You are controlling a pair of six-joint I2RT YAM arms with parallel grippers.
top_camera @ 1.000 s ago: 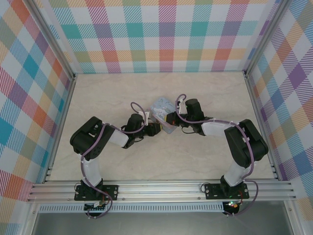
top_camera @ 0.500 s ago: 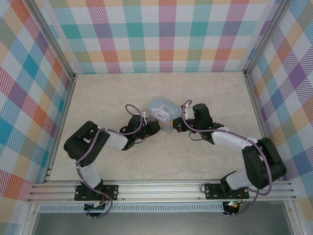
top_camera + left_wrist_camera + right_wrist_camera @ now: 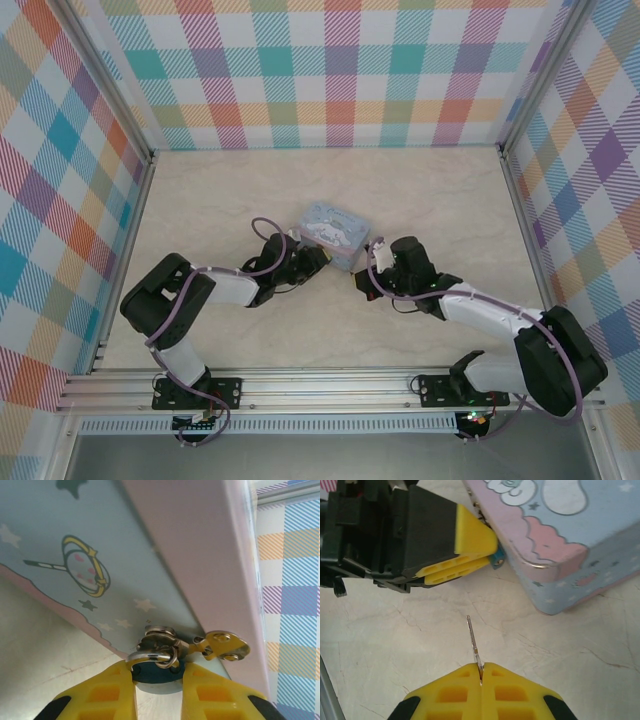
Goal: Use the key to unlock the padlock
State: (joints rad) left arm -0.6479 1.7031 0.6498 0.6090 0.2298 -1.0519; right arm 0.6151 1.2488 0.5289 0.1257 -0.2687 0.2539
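The teal padlock [image 3: 156,674] hangs by its silvery shackle [image 3: 150,656] from the hasp on the pale blue cartoon tin [image 3: 75,540]. My left gripper [image 3: 159,669] is shut on the padlock's body, one yellow finger on each side. In the right wrist view a corner of the padlock [image 3: 498,558] peeks out past the left gripper's fingers [image 3: 470,537]. The thin grey key [image 3: 473,639] sticks forward out of my right gripper [image 3: 481,668], which is shut on it, a short way from the padlock and above bare table. From above, the left gripper [image 3: 320,258] touches the tin [image 3: 334,226]; the right gripper [image 3: 359,282] is apart from it.
The tin's rounded corner [image 3: 560,560] lies just ahead and to the right of the key. A brass clasp plate [image 3: 226,645] sticks out beside the hasp. Checked walls [image 3: 340,70] close the table at the back and sides; an aluminium rail [image 3: 330,385] runs along the near edge.
My right gripper has drawn back from the tin toward the near edge, key still held. The left arm has risen slightly, and its jaws have closed a little on the padlock.
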